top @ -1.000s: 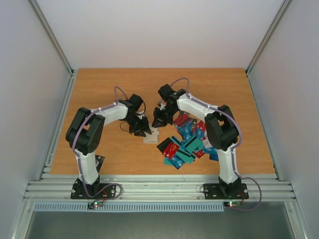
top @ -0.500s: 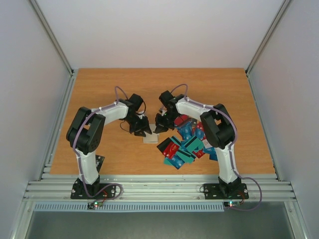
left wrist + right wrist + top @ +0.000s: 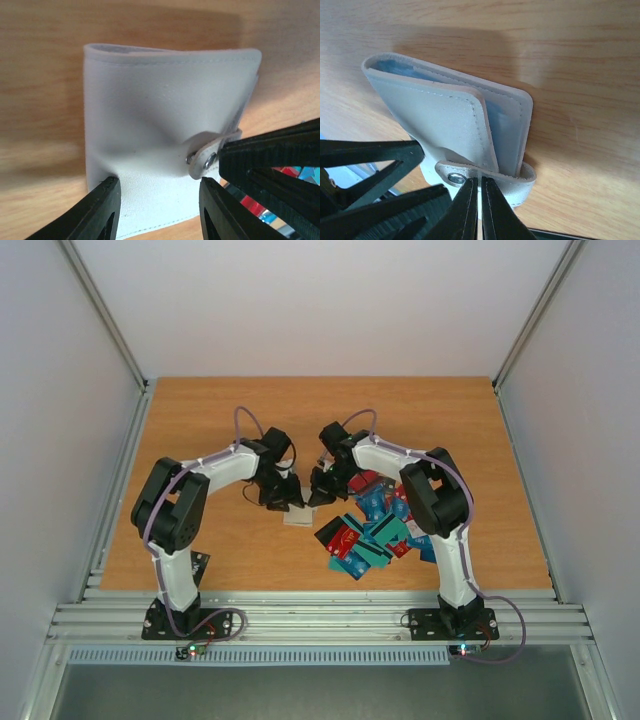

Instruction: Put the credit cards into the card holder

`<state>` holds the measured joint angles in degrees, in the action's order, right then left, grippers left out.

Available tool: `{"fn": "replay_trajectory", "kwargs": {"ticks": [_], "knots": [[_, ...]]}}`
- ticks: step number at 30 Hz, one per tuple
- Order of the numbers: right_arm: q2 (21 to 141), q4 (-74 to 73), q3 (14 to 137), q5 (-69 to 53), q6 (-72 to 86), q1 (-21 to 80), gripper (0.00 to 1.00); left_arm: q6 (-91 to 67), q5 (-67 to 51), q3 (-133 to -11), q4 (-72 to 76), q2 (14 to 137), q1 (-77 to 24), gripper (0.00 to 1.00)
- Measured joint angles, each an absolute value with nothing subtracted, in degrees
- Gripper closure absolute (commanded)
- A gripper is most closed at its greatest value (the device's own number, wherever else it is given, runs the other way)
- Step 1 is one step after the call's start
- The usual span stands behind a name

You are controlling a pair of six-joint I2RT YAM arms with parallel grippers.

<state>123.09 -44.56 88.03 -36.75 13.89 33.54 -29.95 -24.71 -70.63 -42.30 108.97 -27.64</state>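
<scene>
The cream card holder lies folded on the table between the arms. It fills the left wrist view, with its clasp strap lifted a little. My left gripper is open, its fingertips set on the holder's near part. My right gripper is shut, its tips against the edge of the clasp strap beside the snap. I cannot tell whether it pinches the strap. A bluish sleeve shows between the covers. The credit cards lie in a teal, blue and red pile to the right.
The right arm's elbow hangs over the right part of the card pile. The wooden table is walled by white panels, with a metal rail along the near edge.
My right gripper has come down onto the holder's clasp. My left gripper has turned slightly over the holder, which has slid a little to the left.
</scene>
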Motion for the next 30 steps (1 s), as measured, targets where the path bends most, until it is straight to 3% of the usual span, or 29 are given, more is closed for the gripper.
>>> {"fn": "replay_trajectory", "kwargs": {"ticks": [6,19,30], "knots": [[123.8,-42.6,88.0,-37.8,13.9,33.5,0.95,-28.4,-23.1,-70.8,-41.9,108.9,-24.8,0.55],[126.2,-42.9,90.2,-39.6,13.9,33.5,0.95,-24.2,-19.8,-71.0,-42.8,107.6,-21.4,0.45],[127.0,-42.9,91.5,-40.9,13.8,33.5,0.95,-14.3,-25.1,-75.7,-45.1,113.4,-19.4,0.49]]}}
